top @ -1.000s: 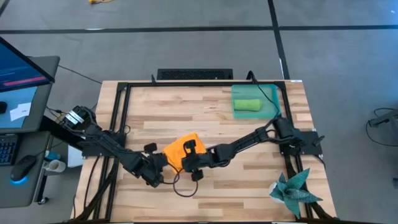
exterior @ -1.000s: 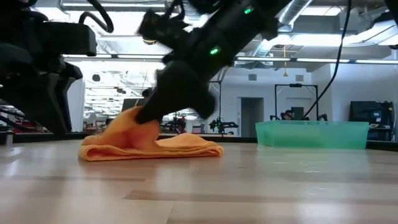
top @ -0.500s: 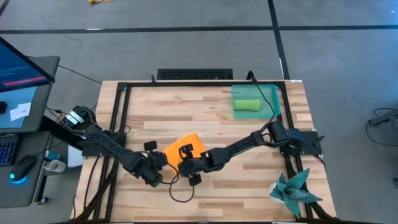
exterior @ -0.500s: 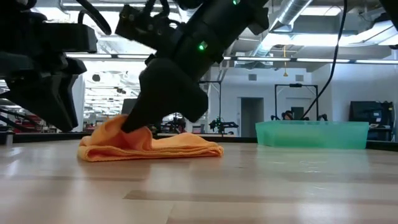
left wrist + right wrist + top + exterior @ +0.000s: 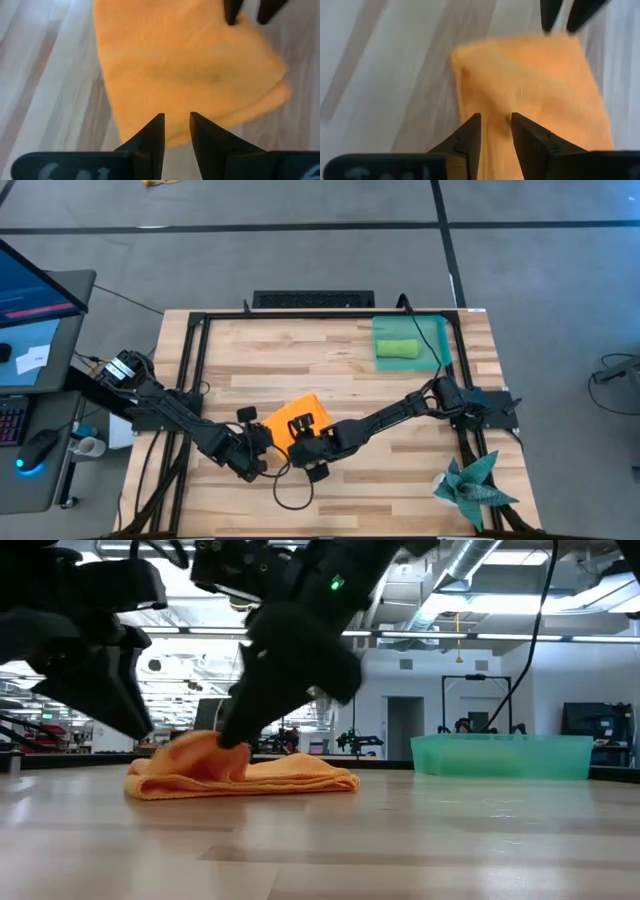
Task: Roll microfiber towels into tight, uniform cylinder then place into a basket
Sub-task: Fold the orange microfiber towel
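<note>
The orange microfiber towel (image 5: 296,416) lies folded in a loose, flat heap on the table's near middle, with a raised fold (image 5: 200,745) at one end. My right gripper (image 5: 495,120) stands open over that fold, slanting down. My left gripper (image 5: 176,117) is open at the towel's opposite edge, facing the right one. A lime green towel (image 5: 397,348), rolled up, lies inside the teal basket (image 5: 436,332) at the far right. My right gripper comes slanting down from above, and its fingertips (image 5: 232,738) rest against the raised fold of the orange towel (image 5: 495,102). Cloth shows in the gap between the open fingers. The towel lies on the table. Whether my left gripper touches the towel's edge (image 5: 175,137), I cannot tell.
A dark teal spiky potted plant stands at the near right corner. A black cable loop (image 5: 290,488) lies on the wood just nearer than the grippers. Bare wood (image 5: 280,360) stretches between the towel and the basket.
My right gripper has gone a little toward the table's near edge. The orange towel's raised fold, held up a second ago, has sunk only a little. My left gripper has tipped and shifted slightly toward the towel.
</note>
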